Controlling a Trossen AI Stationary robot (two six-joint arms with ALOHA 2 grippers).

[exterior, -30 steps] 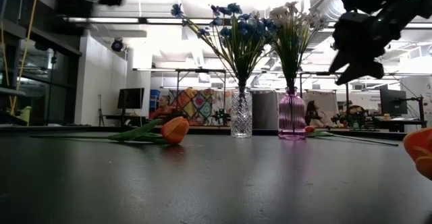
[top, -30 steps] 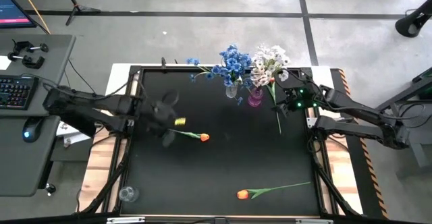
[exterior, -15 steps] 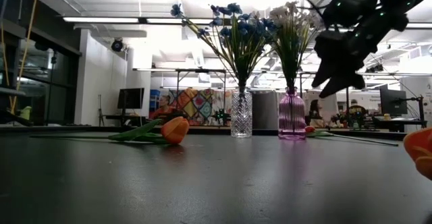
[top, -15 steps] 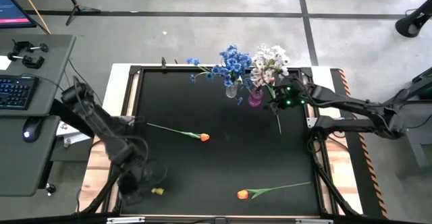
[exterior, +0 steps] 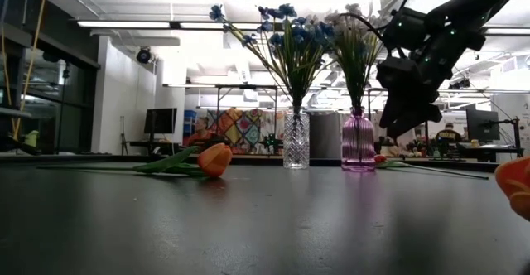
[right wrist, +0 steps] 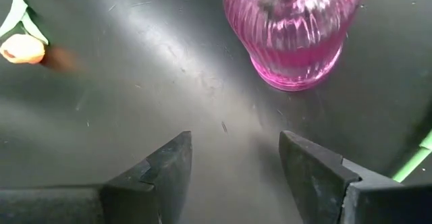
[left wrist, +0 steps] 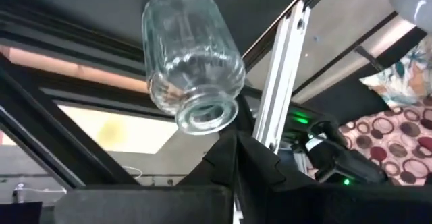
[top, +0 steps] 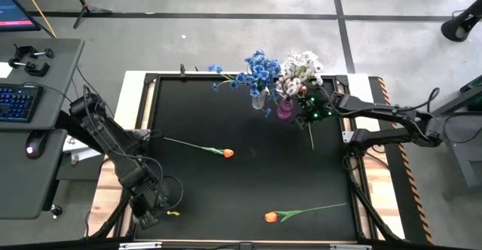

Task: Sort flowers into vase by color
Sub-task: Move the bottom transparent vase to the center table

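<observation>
Blue flowers (top: 256, 69) stand in a clear cut-glass vase (exterior: 296, 140), and white flowers (top: 300, 69) in a pink vase (right wrist: 293, 28). One orange tulip (top: 226, 153) lies left of the table's middle, and another (top: 271, 217) lies near the front edge. A third tulip's stem (top: 309, 133) lies beside the pink vase, its bud (right wrist: 20, 48) on the table. My right gripper (right wrist: 236, 150) hangs open just above the table, close to the pink vase. My left gripper (left wrist: 236, 146) is shut at the near left corner, close to the mouth of a small clear vase (left wrist: 192, 62). My left gripper's shut fingertips (left wrist: 229, 140) stand right by the small clear vase's rim (left wrist: 206, 116); I cannot tell whether they touch it.
Aluminium frame rails (left wrist: 283, 69) run along the table's edges beside the left gripper. The two filled vases stand close together at the far edge. A desk with a keyboard (top: 16, 103) stands left of the table. Bare black tabletop (top: 248, 182) lies between the tulips.
My left arm has swung from left of the table's middle down to the near left corner. My right gripper has gone toward the table's left, up to the pink vase, and has come lower. The tulips and vases have stayed put.
</observation>
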